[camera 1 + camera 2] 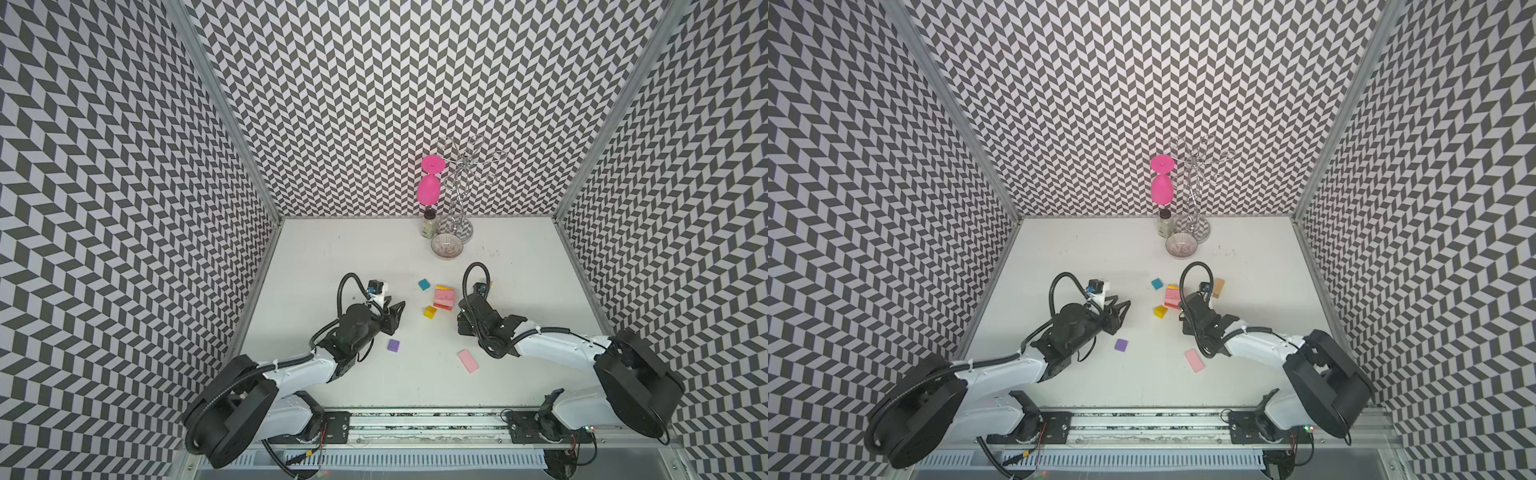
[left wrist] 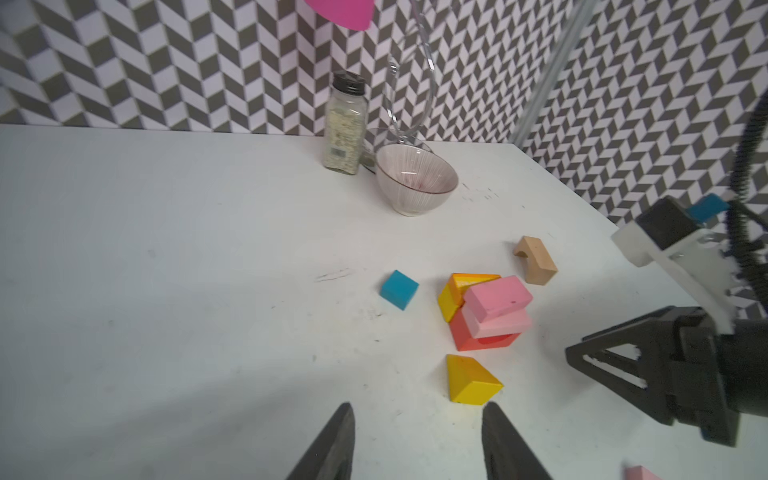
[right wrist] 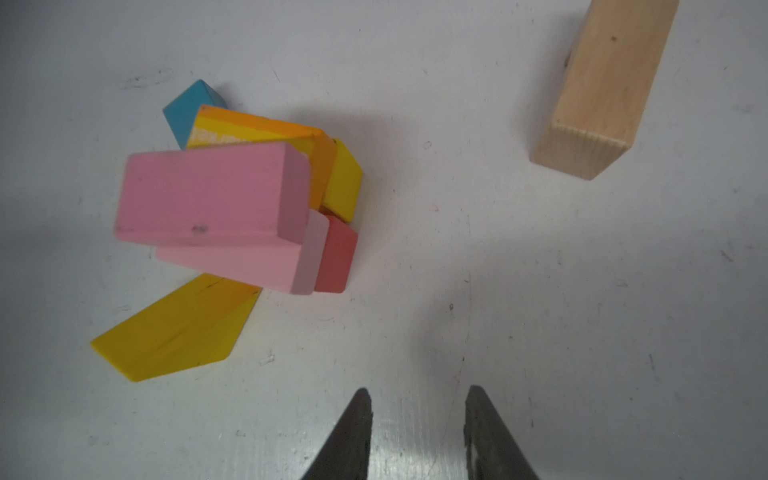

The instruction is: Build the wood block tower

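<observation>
The wood block tower (image 1: 444,297) (image 3: 216,195) is a low, crooked stack: a red block, a pale pink slab and a pink slab askew on top, with orange and yellow pieces against it. A teal cube (image 1: 424,284), a yellow wedge (image 1: 430,312), a purple block (image 1: 393,345), a loose pink slab (image 1: 468,360) and a plain wood arch (image 1: 1218,287) lie around it. My left gripper (image 2: 419,409) stands open and empty, left of the wedge. My right gripper (image 3: 419,392) hovers just right of the stack, jaws narrowly apart with bare table between them.
At the back stand a ribbed glass bowl (image 1: 446,246), a spice jar (image 1: 429,224) and a wire stand (image 1: 459,199) with a pink goblet (image 1: 430,189) hanging upside down. Patterned walls close in three sides of the white table (image 1: 353,257).
</observation>
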`<state>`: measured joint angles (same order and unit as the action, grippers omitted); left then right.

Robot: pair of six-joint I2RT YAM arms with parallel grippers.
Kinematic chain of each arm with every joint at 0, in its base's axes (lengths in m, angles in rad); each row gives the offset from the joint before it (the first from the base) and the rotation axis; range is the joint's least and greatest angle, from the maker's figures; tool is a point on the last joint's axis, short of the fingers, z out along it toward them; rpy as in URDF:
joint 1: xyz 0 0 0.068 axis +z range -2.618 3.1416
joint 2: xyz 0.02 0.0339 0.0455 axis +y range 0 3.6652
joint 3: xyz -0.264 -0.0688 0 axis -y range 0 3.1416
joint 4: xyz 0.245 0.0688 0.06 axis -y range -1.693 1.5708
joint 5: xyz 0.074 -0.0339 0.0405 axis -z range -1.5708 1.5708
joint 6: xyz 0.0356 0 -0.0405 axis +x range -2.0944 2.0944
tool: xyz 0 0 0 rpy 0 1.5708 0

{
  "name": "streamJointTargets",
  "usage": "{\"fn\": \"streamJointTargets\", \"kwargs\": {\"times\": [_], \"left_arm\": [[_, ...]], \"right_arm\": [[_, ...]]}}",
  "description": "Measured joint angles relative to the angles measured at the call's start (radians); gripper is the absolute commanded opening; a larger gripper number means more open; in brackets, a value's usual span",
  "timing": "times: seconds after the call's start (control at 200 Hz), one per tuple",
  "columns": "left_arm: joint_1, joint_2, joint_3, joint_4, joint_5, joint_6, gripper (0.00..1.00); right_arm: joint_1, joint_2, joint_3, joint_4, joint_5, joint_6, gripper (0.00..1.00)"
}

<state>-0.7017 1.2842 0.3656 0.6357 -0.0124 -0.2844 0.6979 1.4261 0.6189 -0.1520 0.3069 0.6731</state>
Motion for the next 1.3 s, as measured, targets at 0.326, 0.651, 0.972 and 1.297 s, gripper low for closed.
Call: {"fn": "streamJointTargets", "kwargs": {"times": [0.326, 0.651, 0.972, 1.297], "left_arm": [[-0.064, 0.179, 0.166, -0.046, 0.006, 0.031, 0.5], [-0.064, 0.216, 0.228, -0.095, 0.006, 0.048, 0.5], [-0.064, 0.222, 0.243, -0.117, 0.006, 0.057, 0.5], [-0.066, 0.224, 0.243, -0.123, 0.006, 0.059, 0.49]], "right_arm": [[-0.056, 0.085, -0.001, 0.18, -0.117, -0.045, 0.34], [-0.074, 0.135, -0.001, 0.23, -0.169, -0.068, 0.32], [-0.082, 0.174, 0.021, 0.254, -0.178, -0.074, 0.28], [-0.087, 0.195, 0.04, 0.257, -0.184, -0.083, 0.26]]}}
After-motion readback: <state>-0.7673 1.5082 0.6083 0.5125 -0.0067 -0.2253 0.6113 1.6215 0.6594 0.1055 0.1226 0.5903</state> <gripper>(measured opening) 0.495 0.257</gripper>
